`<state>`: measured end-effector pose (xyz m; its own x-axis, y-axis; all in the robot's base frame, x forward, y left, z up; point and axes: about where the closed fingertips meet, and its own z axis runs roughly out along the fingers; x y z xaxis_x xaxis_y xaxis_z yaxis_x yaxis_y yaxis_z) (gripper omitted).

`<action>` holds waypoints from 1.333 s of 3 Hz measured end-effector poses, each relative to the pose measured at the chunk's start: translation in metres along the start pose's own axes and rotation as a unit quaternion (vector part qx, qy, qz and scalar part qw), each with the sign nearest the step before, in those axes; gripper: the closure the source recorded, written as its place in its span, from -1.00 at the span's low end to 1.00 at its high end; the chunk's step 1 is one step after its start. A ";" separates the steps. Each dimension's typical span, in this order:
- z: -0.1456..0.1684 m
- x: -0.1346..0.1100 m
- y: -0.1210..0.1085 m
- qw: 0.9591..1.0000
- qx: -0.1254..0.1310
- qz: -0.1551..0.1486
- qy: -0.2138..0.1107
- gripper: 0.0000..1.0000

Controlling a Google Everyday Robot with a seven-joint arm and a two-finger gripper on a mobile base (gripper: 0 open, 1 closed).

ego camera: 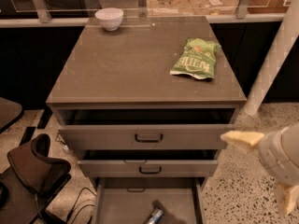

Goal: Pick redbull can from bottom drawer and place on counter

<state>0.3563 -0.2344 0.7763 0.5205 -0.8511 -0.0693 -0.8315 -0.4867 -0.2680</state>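
Redbull can (155,214) edge-cropped in bottom drawer (117,205) | gripper (256,174) spread, empty, right.

the can (154,215), silver and blue, is lying slantwise on the floor of the drawer (122,200), which is standing pulled out, plain grey inside. the counter (126,64) is lying flat above. the gripper (254,174) is hovering to the drawer's right, fingers spread.

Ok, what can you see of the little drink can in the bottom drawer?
The redbull can is slim, shiny metal, blue with a silver end. It lies on its side, slantwise, on the grey floor of the open bottom drawer, partly cut off by the picture's edge. Nothing holds it: the gripper hangs open off to the right, beside the cabinet.
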 end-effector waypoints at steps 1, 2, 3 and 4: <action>0.053 -0.014 0.020 0.997 0.013 -0.079 -0.001 -1.00; 0.100 -0.024 0.025 0.990 0.032 -0.134 0.012 -1.00; 0.137 -0.030 0.014 0.984 0.050 -0.167 0.037 -1.00; 0.135 -0.023 0.002 0.983 0.074 -0.160 0.057 -1.00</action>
<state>0.3687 -0.1894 0.6476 0.7185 -0.6796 0.1481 -0.5865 -0.7065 -0.3961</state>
